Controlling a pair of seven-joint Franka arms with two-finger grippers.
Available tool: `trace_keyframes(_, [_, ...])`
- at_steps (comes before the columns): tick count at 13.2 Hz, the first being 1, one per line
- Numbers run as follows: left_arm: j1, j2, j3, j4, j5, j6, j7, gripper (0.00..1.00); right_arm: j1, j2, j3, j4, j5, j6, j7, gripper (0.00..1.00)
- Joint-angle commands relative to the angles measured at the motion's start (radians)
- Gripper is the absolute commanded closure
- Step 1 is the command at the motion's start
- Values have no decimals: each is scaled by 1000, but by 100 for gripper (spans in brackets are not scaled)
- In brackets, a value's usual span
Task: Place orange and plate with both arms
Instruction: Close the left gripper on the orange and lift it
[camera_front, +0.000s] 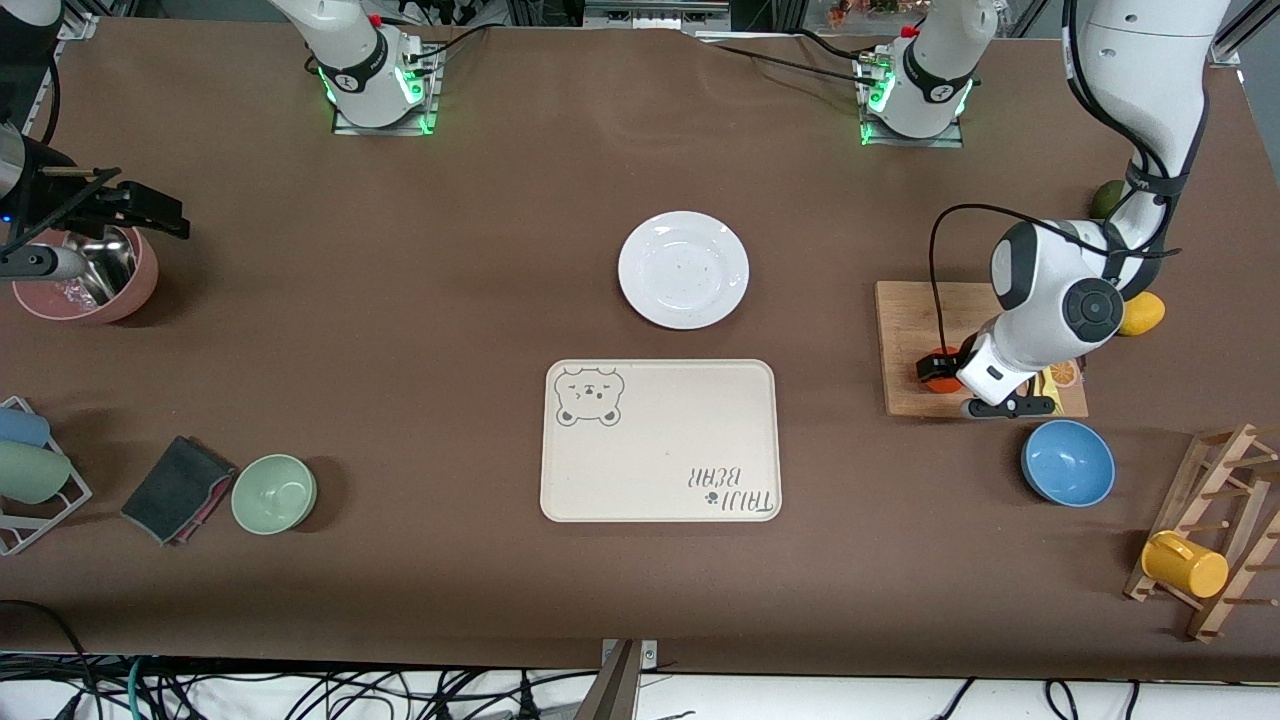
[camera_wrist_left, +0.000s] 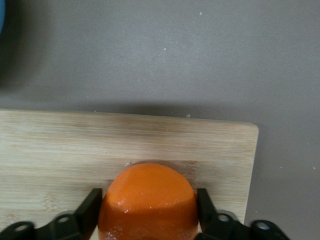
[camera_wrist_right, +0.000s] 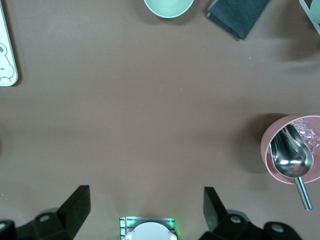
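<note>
Front view: the tray (camera_front: 660, 440) lies nearer the camera than the plate (camera_front: 683, 269). On the cutting board (camera_front: 905, 340), the left gripper (camera_front: 938, 368) is closing around the half-hidden orange (camera_wrist_left: 147, 202). Spread wide, the right gripper (camera_wrist_right: 146, 206) waits above bare table, partly cut off.

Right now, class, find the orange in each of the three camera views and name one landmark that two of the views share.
Front view: the orange sits on the wooden cutting board, between the left hand's fingers.
Left wrist view: the orange is flanked on both sides by the dark fingers.
Right wrist view: not in it.
Shared landmark: the cutting board under the orange.
</note>
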Motion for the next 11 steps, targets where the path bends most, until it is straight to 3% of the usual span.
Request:
trace_keyframes(1, [-20, -4, 22, -20, -26, 18, -1, 43, -3, -4, 3, 16, -5, -24, -1, 0])
trace_keyframes(4, [-22, -57, 23, -18, -24, -11, 17, 74, -4, -3, 1, 18, -5, -18, -1, 0])
trace_keyframes(6, [-20, -108, 20, -6, -26, -97, 22, 84, -4, -3, 1, 18, -5, -21, -1, 0])
trace_keyframes(8, [-20, -150, 2, -5, -32, -129, 17, 88, -4, -3, 1, 18, -5, -20, -1, 0])
trace_keyframes(11, [-22, -193, -96, 5, -96, -137, -23, 92, -4, -3, 1, 18, -4, -21, -1, 0])
